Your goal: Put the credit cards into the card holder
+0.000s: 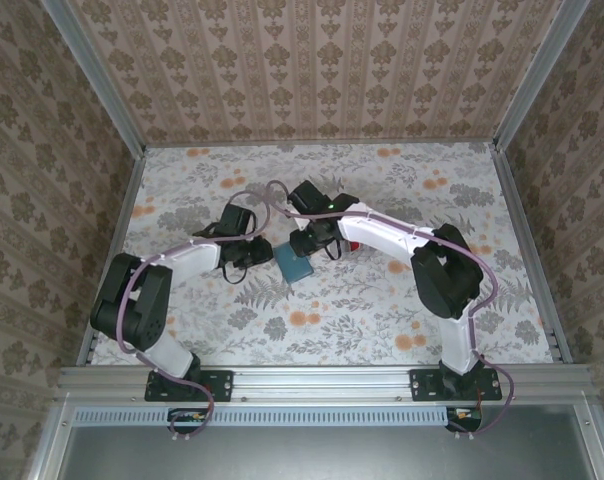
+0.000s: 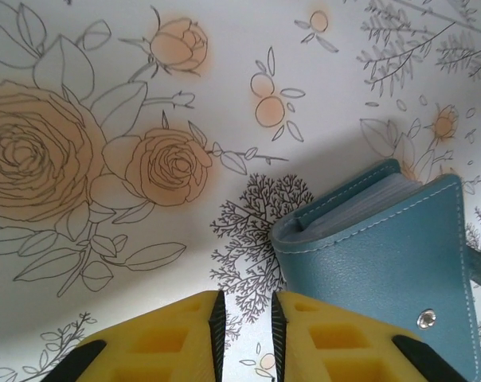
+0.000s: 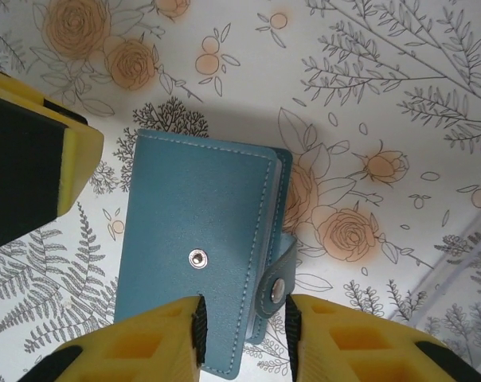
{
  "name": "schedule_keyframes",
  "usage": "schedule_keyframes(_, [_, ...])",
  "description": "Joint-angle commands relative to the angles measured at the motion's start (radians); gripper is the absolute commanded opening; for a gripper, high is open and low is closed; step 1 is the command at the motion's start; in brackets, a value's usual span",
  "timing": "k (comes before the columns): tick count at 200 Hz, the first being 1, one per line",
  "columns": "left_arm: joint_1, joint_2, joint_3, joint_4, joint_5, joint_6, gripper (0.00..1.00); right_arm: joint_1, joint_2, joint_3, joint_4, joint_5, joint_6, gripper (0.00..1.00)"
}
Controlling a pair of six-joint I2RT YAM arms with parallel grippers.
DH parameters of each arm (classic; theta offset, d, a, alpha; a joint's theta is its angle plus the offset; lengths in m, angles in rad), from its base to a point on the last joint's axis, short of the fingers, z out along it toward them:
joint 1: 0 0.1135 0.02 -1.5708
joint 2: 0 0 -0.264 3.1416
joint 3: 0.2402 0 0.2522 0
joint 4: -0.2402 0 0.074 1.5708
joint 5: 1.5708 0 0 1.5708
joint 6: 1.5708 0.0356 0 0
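1. We see the card holder point(image 1: 294, 266) lying flat mid-table point(image 1: 382, 320), closed, with its strap point(image 3: 282, 274) unsnapped.
2. Left gripper point(image 2: 244, 334): jaws a narrow slit apart, empty, just left of the card holder.
3. Right gripper point(image 3: 244, 338): jaws part-open astride the strap edge. We can't tell if they touch it.

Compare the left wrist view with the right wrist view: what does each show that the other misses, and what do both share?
Left wrist: the card holder seen edge-on, its stacked pale inner pages plain. Right wrist: most of its front cover, and the snap on its loose strap. Both: the teal holder lying on the floral table.
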Motion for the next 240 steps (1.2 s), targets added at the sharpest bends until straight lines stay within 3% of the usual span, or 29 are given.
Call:
schedule_keyframes(1, [0.001, 0.025, 0.026, 0.0, 0.023, 0.022, 0.25, -0.003, 0.03, 0.033, -0.077, 0.049, -0.024, 0.34])
schedule_keyframes(191, [0.001, 0.057, 0.017, 0.016, 0.031, 0.011, 0.26, 0.0, 0.106, 0.085, -0.09, 0.03, -0.024, 0.27])
schedule_keyframes(208, [0.001, 0.057, 0.016, 0.013, 0.03, 0.013, 0.26, -0.002, 0.103, 0.08, -0.087, 0.032, -0.021, 0.18])
schedule_keyframes(240, [0.001, 0.057, 0.011, 0.02, 0.031, 0.009, 0.26, -0.004, 0.088, 0.075, -0.083, 0.021, -0.018, 0.12])
